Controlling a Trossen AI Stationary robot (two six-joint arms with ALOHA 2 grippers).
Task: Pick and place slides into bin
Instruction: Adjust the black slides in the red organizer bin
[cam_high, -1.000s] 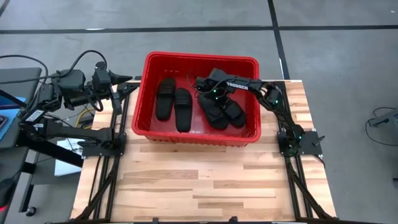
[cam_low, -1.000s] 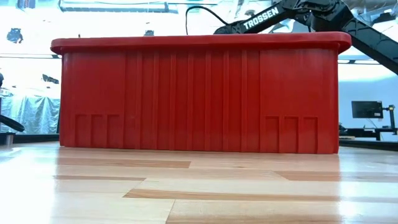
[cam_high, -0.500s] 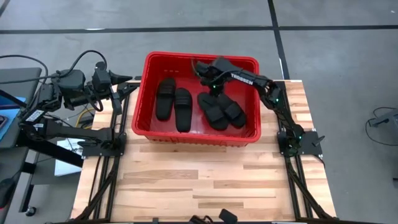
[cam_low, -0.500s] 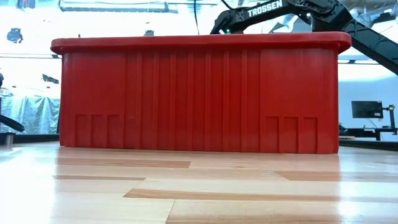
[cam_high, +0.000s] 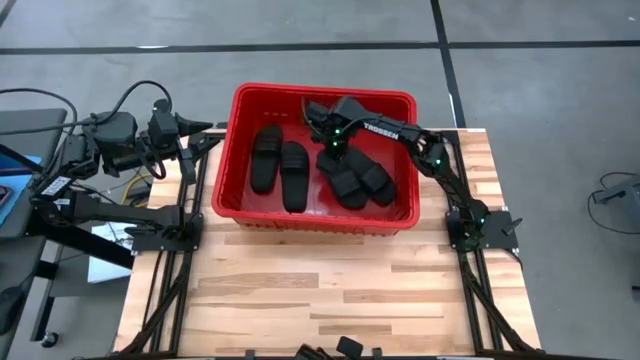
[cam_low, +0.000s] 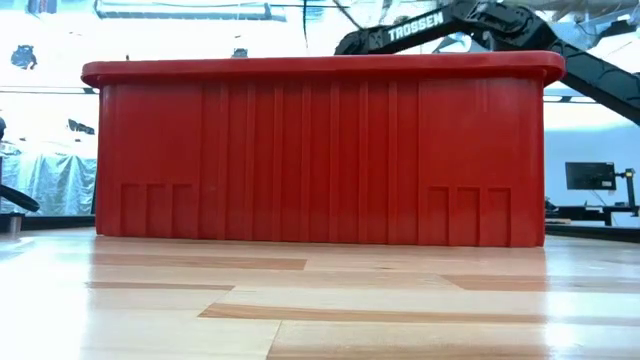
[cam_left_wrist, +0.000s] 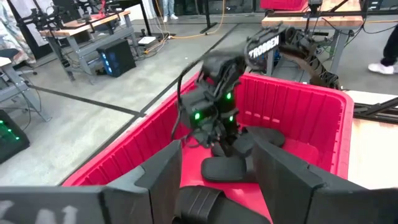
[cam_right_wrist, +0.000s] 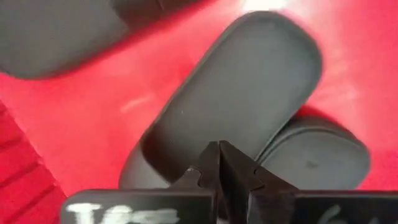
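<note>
Plainly, we find all four slides (cam_high: 320, 168) lying inside the bin (cam_high: 225, 150), which sits at the far edge of the table (cam_high: 330, 290). Two lie side by side in the bin's left half, soles flat and straps up; the other two rest in the right half, overlapping at an angle, as dropped things would. They are matte black, flat-soled, each with one wide strap. Our right gripper (cam_high: 318, 122) hangs inside the bin's right half with its fingers (cam_right_wrist: 214, 165) pressed together and nothing between them, so we judge the last sandal delivered. Our left gripper (cam_high: 205, 127) waits just outside the bin's left wall, fingers (cam_left_wrist: 161, 177) spread apart and empty, pointed at the bin.
</note>
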